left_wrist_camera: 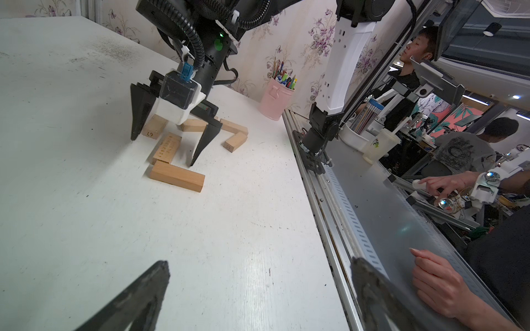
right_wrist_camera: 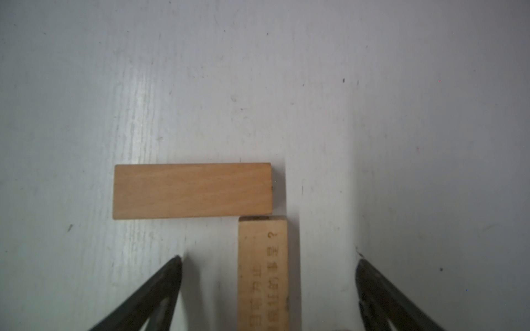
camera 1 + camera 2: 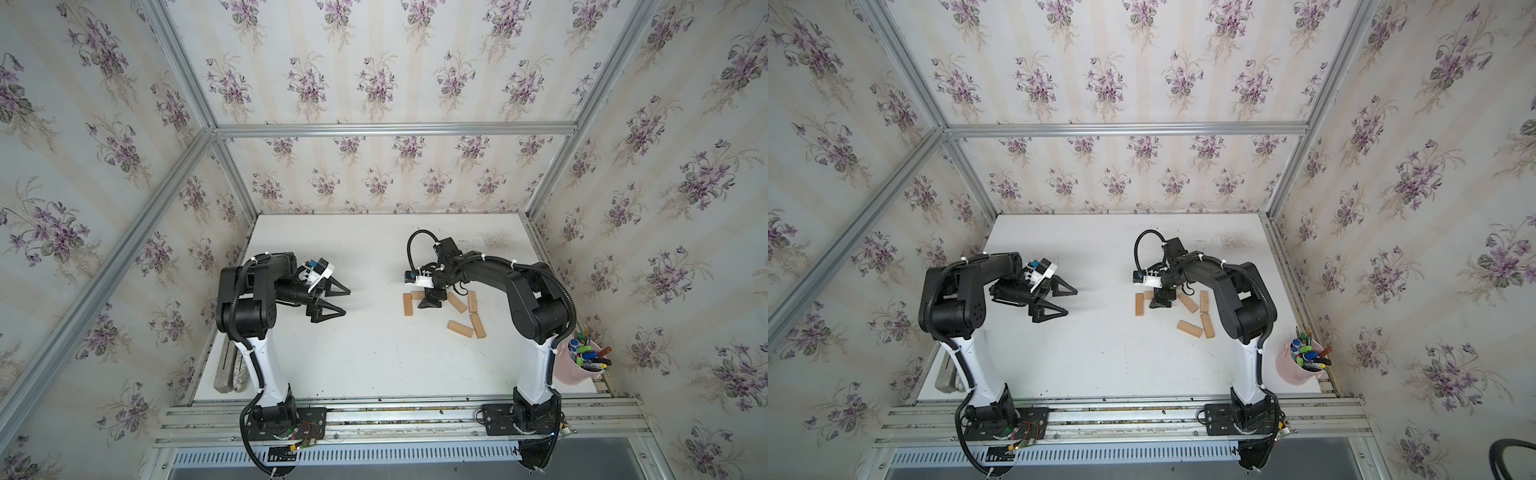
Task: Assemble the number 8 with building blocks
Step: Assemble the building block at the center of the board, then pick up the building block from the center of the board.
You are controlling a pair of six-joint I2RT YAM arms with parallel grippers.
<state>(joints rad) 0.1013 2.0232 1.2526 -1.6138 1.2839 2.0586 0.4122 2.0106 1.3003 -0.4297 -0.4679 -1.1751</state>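
Seven light-tan wooden rectangular building blocks lay in view on the white tabletop.
Two met in an L under the right gripper, whose jaws stood apart astride one, gripping nothing; five lay scattered just beside. Well apart, the left gripper hovered spread and empty.

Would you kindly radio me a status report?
Left claw open, empty. Right claw open, straddling printed block butted against plain block. Nothing in the way.
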